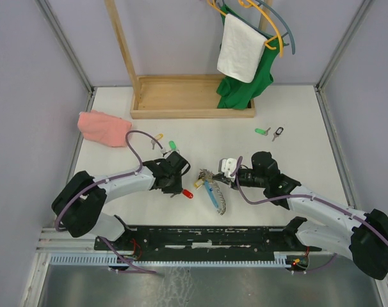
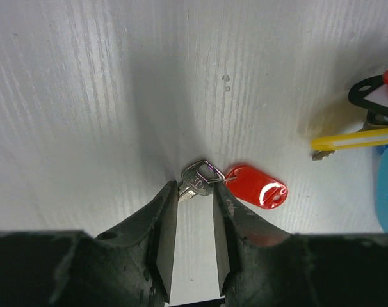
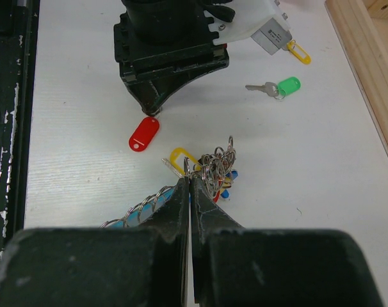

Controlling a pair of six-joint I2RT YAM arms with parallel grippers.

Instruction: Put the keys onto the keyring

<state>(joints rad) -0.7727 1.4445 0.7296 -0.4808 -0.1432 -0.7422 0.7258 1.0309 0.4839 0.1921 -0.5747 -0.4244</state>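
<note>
Left gripper (image 2: 194,189) is down on the table (image 1: 309,160) with its two fingers drawn in on the red-tagged key (image 2: 195,177), one tip at each side of the silver head. The blade runs under the left tip, and the red tag (image 2: 258,187) lies flat just to the right, joined by a small ring. That key sits near the front of the table, just left of the keyring (image 3: 213,167) and apart from it.

Right gripper (image 3: 189,184) has its fingers pressed together on the keyring, pinching at the cluster of metal rings beside a yellow tag (image 3: 179,157). From where I stand, the grey coil (image 3: 143,206) and the light-blue piece (image 1: 217,199) trail back toward the arm bases.

Farther out, a green-tagged key (image 3: 278,87) and a loose yellow-tagged key (image 3: 299,52) lie just beyond the left gripper. A second green-tagged key (image 1: 262,131) and a black-tagged key (image 1: 278,133) lie side by side, well off to the right. A pink cloth (image 1: 104,128) is bunched at the table's left edge.

At the back a shallow wooden tray (image 1: 181,114) forms the foot of a wooden rack. The hem of a green garment (image 1: 245,83) hangs down into its right end, and a white towel (image 1: 241,45) is draped in front of the garment higher up.
</note>
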